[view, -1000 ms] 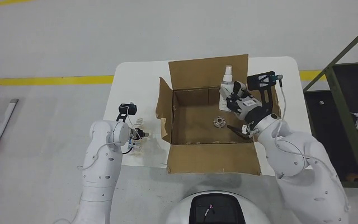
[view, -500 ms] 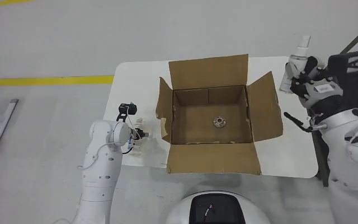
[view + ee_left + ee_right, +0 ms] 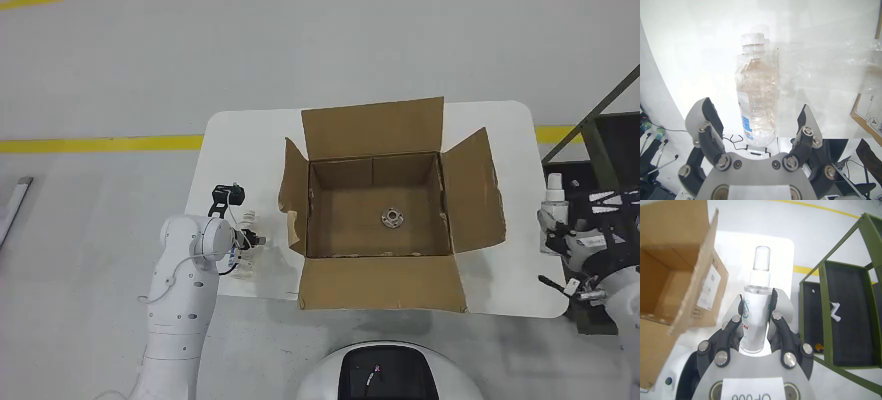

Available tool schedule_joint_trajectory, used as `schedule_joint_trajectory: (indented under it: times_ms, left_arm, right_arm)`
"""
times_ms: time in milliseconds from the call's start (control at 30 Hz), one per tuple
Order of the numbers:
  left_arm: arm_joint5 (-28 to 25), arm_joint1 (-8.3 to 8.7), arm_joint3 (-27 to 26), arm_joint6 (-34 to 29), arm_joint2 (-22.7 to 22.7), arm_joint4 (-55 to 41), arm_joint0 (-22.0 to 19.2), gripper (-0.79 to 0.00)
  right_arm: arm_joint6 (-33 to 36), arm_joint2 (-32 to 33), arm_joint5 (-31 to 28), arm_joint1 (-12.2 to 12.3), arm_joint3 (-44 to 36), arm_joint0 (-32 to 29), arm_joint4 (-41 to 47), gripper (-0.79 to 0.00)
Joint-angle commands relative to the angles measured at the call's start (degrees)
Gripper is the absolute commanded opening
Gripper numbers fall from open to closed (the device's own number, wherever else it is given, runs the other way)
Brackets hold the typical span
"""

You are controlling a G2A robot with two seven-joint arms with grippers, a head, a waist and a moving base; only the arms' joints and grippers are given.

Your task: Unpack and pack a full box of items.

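1. Right jaws clench the spray bottle [image 3: 757, 313] at the bench's [image 3: 240, 140] right edge, beside a green rack [image 3: 823, 294].
2. Left jaws are released, spread wide by the water bottle [image 3: 757, 98] lying on the bench.
3. The open box [image 3: 375, 125] sits mid-bench.

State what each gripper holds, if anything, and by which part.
Right gripper holds the spray bottle by its body. Left gripper, open, holds nothing; the water bottle lies free.

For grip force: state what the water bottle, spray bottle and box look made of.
Water bottle: thin clear plastic, glossy, see-through and ribbed. Spray bottle: seemingly smooth whitish plastic, clear cap. Box: matte brown cardboard, rough cut edges.
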Motion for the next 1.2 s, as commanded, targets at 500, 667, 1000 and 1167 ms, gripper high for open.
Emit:
schedule_joint_trajectory:
  times_ms: [500, 667, 1000, 1167]
  left_arm:
    - [0.0, 0.00, 0.0, 0.0, 0.0, 0.0, 0.0, 0.000]
    - [0.0, 0.00, 0.0, 0.0, 0.0, 0.0, 0.0, 0.000]
    - [0.0, 0.00, 0.0, 0.0, 0.0, 0.0, 0.0, 0.000]
    - [0.0, 0.00, 0.0, 0.0, 0.0, 0.0, 0.0, 0.000]
  right_arm:
    - [-1.8, -8.5, -3.0, 0.8, 17.6, 1.3, -9.9, -0.785]
    - [-0.9, -9.9, -3.1, 1.0, 20.4, 3.9, -10.5, -0.739]
    - [0.7, -11.9, -2.7, 1.3, 23.2, 6.7, -11.4, -0.474]
    - [1.1, -12.5, -2.7, 1.5, 23.6, 7.0, -11.4, -0.413]
